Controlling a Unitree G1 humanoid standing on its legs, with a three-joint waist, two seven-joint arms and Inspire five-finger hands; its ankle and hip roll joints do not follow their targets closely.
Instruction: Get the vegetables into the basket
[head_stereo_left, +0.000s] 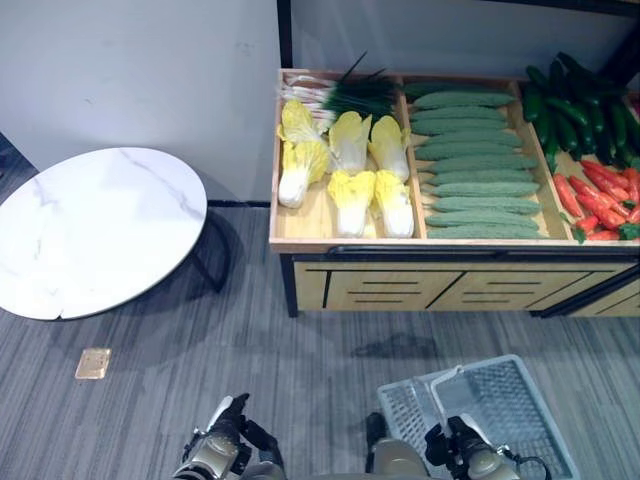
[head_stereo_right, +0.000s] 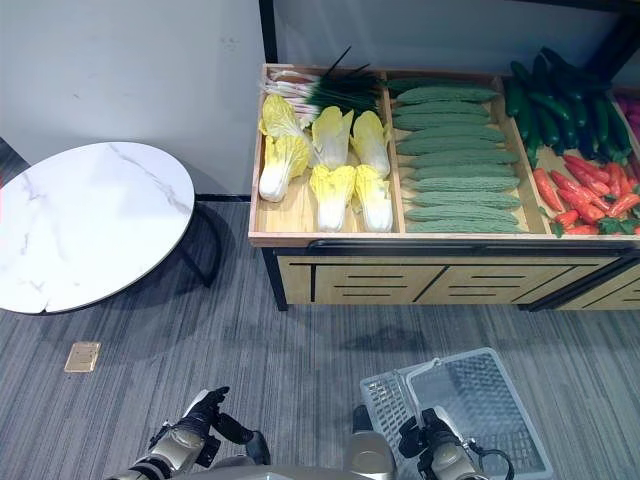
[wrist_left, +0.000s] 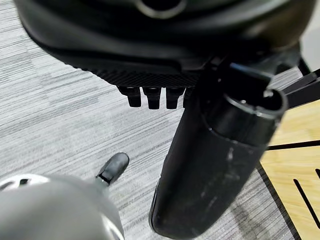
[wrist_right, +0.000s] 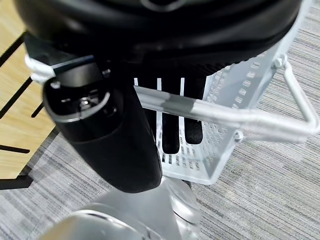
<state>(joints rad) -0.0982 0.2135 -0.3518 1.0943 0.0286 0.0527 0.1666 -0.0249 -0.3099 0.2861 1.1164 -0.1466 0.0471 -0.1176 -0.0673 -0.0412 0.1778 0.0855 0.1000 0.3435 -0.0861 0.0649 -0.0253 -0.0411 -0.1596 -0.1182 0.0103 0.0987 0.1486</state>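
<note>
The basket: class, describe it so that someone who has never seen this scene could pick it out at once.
Start at the wooden produce stand against the wall, with its cabbages, green gourds and red peppers. Above the grey carpet in front of it, the right hand is closed on the handle of the basket. It is the only pale grey, perforated plastic container there, and it holds no vegetables.

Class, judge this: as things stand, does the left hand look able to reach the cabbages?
Probably not yet. The left hand hangs low and empty, with open carpet between it and the cabbages on the raised stand.
</note>
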